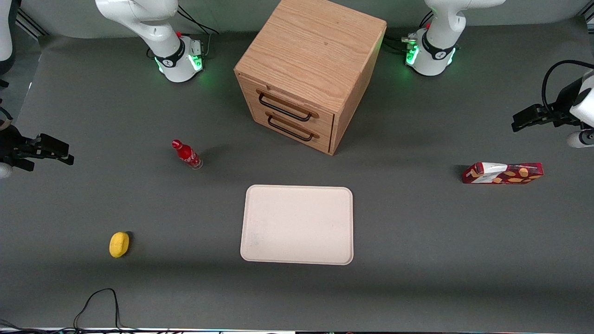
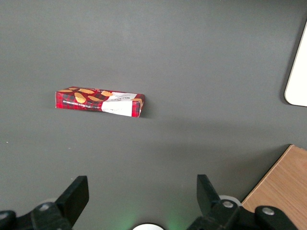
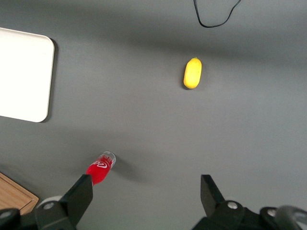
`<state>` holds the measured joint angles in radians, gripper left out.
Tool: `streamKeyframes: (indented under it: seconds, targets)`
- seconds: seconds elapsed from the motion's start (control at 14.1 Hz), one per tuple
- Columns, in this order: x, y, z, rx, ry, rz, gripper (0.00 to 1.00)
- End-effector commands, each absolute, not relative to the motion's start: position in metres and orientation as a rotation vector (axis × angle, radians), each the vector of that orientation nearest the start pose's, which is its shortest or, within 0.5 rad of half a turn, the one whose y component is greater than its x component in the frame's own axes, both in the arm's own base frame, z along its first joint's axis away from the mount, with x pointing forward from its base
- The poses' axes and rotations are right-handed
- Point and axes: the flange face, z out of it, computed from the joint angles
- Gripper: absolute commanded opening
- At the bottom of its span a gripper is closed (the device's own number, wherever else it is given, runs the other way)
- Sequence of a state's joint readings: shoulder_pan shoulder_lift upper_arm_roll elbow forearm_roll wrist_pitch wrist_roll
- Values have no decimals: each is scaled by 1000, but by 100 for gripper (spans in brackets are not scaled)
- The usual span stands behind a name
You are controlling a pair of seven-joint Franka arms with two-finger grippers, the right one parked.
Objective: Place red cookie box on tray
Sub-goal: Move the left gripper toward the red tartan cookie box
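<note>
while the red cookie box (image 1: 502, 173) (image 2: 100, 102) lies flat on the table toward the working arm's end, well apart from the tray (image 1: 297, 224) (image 2: 297, 76), the gripper (image 1: 524, 119) (image 2: 141, 194) hovers above the table, fingers spread wide, holding nothing.

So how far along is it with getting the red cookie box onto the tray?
Nothing looks done yet. The red cookie box lies flat on the table toward the working arm's end, well apart from the tray, which holds nothing. In hand: the gripper hangs open above the table near the box, touching nothing. Left to do: descend, grasp the box, carry it over and set it on the tray.
</note>
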<state>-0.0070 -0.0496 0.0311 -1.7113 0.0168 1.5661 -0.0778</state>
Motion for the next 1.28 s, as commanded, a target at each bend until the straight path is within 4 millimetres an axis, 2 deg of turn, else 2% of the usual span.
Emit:
streamKeyframes:
  seconds: [0.0, 0.85, 1.07, 1.21]
  targets:
    - [535, 13, 595, -3109, -179, 161, 100]
    - [533, 35, 591, -3086, -184, 192, 100]
    - [531, 42, 584, -3007, -103, 213, 100]
    - [532, 45, 582, -3008, 24, 222, 100]
